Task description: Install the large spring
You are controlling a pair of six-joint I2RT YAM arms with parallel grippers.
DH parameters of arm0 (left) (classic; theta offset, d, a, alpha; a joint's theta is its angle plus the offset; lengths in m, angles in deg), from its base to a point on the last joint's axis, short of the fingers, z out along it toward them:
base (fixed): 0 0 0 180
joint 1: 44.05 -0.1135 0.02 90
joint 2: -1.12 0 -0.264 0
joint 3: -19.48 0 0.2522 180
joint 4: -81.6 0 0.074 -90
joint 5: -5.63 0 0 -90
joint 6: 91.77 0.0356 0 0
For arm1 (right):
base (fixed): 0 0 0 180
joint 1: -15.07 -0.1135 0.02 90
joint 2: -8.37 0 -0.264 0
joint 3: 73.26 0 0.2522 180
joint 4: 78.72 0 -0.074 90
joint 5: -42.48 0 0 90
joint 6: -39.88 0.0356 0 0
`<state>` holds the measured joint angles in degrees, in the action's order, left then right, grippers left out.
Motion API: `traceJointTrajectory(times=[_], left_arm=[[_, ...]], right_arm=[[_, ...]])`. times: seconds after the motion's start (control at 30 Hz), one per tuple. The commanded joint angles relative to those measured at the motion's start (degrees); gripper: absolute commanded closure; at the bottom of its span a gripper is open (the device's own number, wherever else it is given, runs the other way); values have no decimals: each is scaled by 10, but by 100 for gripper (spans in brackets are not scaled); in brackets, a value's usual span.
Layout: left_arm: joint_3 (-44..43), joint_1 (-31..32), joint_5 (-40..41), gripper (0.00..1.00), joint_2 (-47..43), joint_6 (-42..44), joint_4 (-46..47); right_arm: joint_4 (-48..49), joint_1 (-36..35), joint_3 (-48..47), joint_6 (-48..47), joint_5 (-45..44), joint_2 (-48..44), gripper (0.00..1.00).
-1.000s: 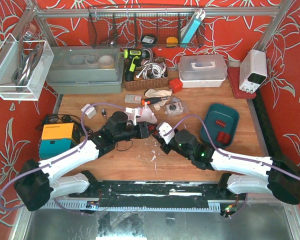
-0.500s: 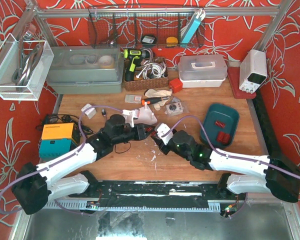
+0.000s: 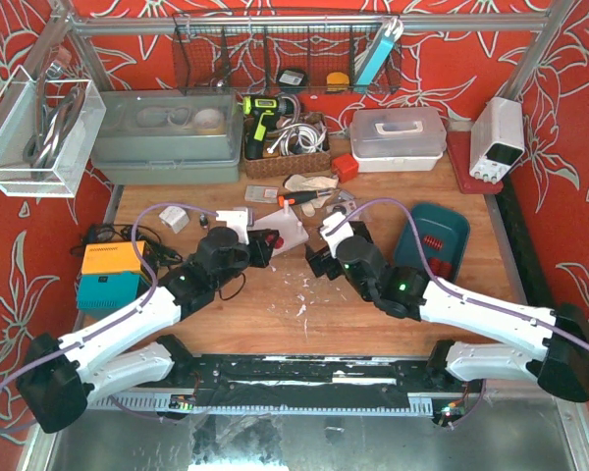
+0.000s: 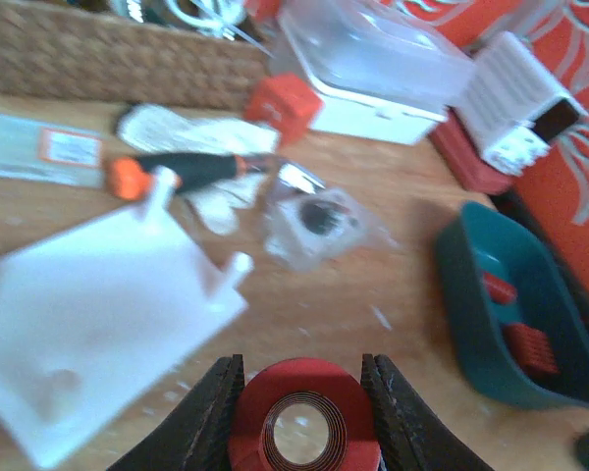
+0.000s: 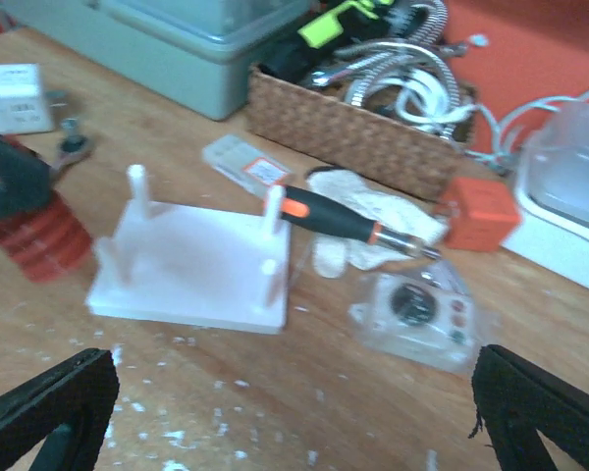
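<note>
Large spring (image 4: 301, 422), a red coil, is sitting clamped betw. the fingers of the L gripper (image 4: 301, 392). It's facing the wrist cam end-on, w/ the hollow centre showing. It's hanging just left of the white peg plate (image 5: 196, 265), w/ a small gap betw. them; it's well clear of the wood.

Table (image 3: 255, 314) is carrying white flecks scattered near its middle. Teal tray (image 3: 452, 228) is sitting at the right, holding red parts, well apart from the spring. Peg plate is lying flat around mid-table, pegs pointing up, betw. the two grippers. R gripper (image 5: 293, 368) is hovering on the plate's near-right side, jaws spread wide, gripping nothing.

Orange-and-black screwdriver (image 5: 334, 221) is lying at the plate's far right corner, across a pale cloth (image 5: 329, 257). Clear bag (image 5: 412, 309) w/ a small part is lying just right of the plate.
</note>
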<state>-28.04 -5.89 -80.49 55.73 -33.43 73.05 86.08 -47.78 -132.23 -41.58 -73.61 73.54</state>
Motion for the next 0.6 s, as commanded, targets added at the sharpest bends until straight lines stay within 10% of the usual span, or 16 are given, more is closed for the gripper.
traceJointTrajectory(times=[0.0, 0.57], left_arm=[[-17, -13, 162, 100, 8, 76, 7], [-49, -144, 183, 100, 157, 145, 47]], right_arm=[[-80, 9, 7, 23, -91, -14, 1], [-23, 26, 68, 25, -100, -9, 1]])
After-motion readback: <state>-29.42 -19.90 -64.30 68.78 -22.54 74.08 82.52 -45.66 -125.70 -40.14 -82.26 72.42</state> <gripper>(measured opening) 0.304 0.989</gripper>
